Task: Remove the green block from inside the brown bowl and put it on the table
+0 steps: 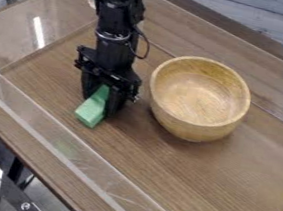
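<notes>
Green block [91,108]: bright green, plain, elongated; lying at a slant on or just above the table, which of the two cannot be told; left of the bowl and apart from it, its far end hidden from sight.
Brown bowl [198,98]: round, light tan wood, thick rim, smooth sides; upright on the table, right of the block, with nothing seen inside.
Table [160,181]: brown wood grain, a low clear wall along its near left side; under the bowl.

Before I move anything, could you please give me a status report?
Tool shut on green block. Block outside brown bowl, beside it. Nothing visible between them.
</notes>
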Action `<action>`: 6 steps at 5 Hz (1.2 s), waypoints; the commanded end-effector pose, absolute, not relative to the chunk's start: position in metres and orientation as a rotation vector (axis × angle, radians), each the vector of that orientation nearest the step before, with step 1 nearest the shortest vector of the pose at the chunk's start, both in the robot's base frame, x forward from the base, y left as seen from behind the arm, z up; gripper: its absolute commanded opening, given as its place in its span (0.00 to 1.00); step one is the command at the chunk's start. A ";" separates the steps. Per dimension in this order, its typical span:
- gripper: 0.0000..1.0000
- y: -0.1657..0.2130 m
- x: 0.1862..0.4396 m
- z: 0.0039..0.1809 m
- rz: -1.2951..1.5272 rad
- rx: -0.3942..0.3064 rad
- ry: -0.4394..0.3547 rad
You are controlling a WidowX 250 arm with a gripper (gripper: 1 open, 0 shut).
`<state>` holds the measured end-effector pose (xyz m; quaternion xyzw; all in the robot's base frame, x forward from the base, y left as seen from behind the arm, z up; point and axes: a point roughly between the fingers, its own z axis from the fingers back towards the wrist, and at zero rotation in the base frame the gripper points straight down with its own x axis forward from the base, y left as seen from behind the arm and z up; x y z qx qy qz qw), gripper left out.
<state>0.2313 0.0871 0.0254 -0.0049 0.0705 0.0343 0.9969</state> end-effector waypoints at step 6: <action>1.00 0.082 0.225 0.117 0.042 -0.063 -0.083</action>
